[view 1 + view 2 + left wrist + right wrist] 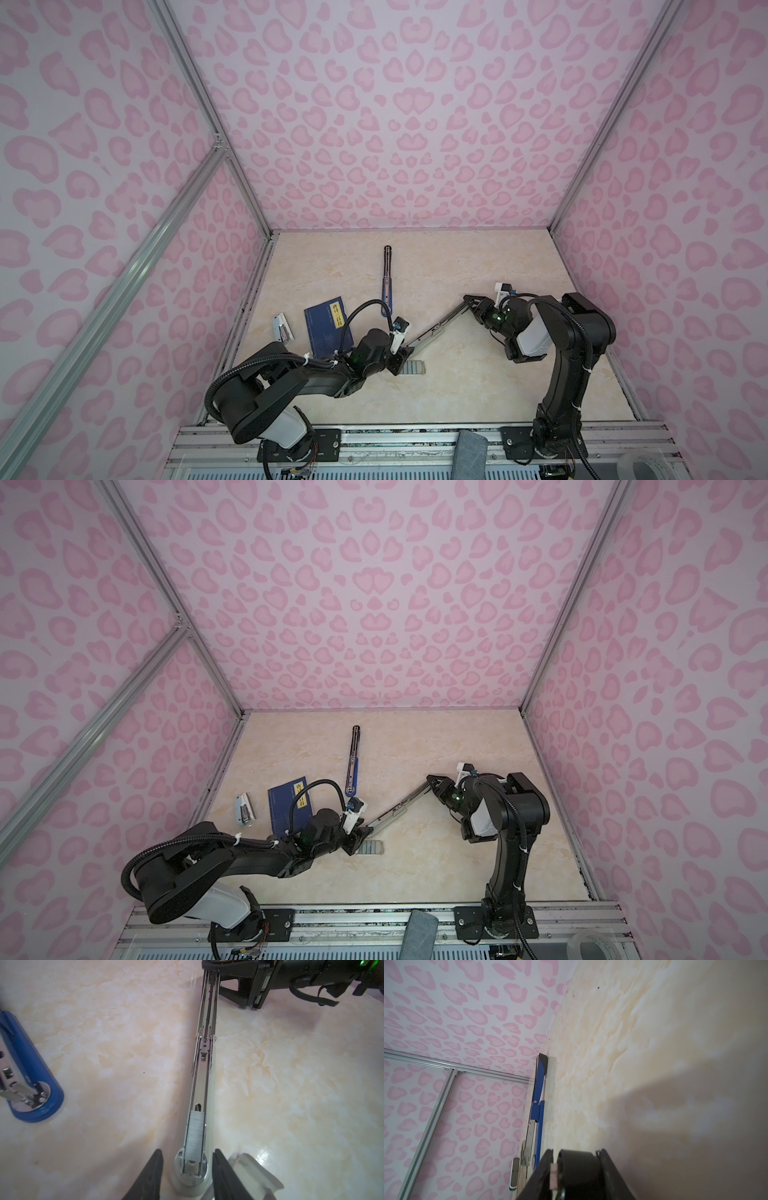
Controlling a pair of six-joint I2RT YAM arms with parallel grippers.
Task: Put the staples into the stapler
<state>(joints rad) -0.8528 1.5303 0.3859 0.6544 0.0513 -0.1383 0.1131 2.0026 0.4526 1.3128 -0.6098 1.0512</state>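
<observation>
A strip of staples (pixel 195 1132) lies in the open stapler (pixel 204 1068) channel, between the left gripper (pixel 187 1151) fingers, which stand apart. The right gripper (pixel 469 300) seemingly clamps the stapler's far end. Next, the lid needs folding down squarely.

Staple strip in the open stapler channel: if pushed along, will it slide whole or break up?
Probably slides whole: the staple strip looks unbroken and lies straight between the rails of the stapler. Likely light, being small and thin, so a gentle nudge should do. A skewed push might jam or snap it.
</observation>
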